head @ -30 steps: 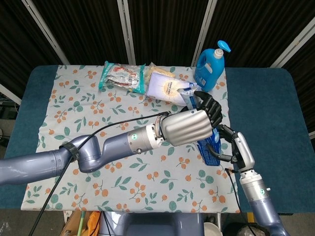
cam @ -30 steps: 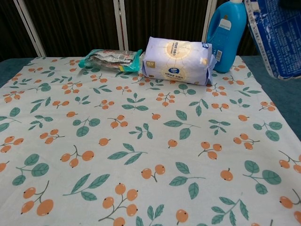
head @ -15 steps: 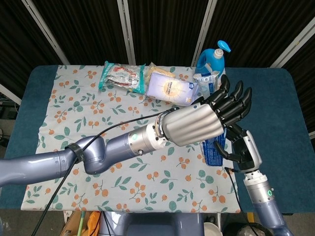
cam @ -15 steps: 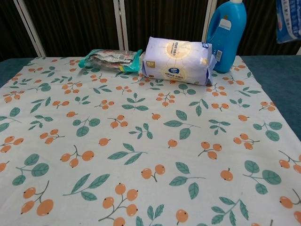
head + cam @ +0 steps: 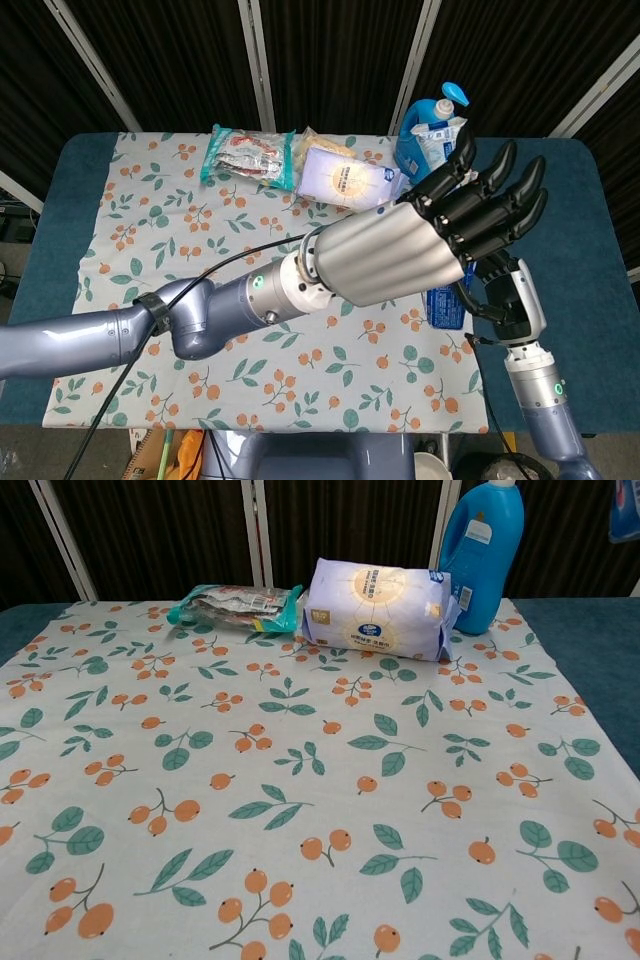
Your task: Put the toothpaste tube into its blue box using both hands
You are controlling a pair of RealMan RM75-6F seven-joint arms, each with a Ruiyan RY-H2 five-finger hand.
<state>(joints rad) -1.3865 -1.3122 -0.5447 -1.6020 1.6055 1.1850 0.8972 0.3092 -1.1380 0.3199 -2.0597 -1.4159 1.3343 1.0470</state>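
Note:
The toothpaste tube (image 5: 434, 137), white and blue, sticks up behind my left hand (image 5: 450, 225), which is raised high over the table's right side. Its black fingers are spread and its silver back faces the camera. The tube seems pinched at the thumb side, but the grip itself is hidden. Just below, my right hand (image 5: 510, 300) holds the blue box (image 5: 442, 303), mostly covered by the left hand. In the chest view only a blue sliver (image 5: 625, 495) shows in the top right corner, and I cannot tell whether it is box or tube.
A floral cloth (image 5: 300, 780) covers the table. At the back stand a blue detergent bottle (image 5: 482, 555), a white tissue pack (image 5: 378, 608) and a green snack packet (image 5: 235, 605). Bare blue table (image 5: 540, 200) lies to the right of the cloth.
My left hand has risen towards the camera with the tube, its fingers spreading. The right hand has lifted the box a little. The blue item in the chest view has slid up, almost out of frame.

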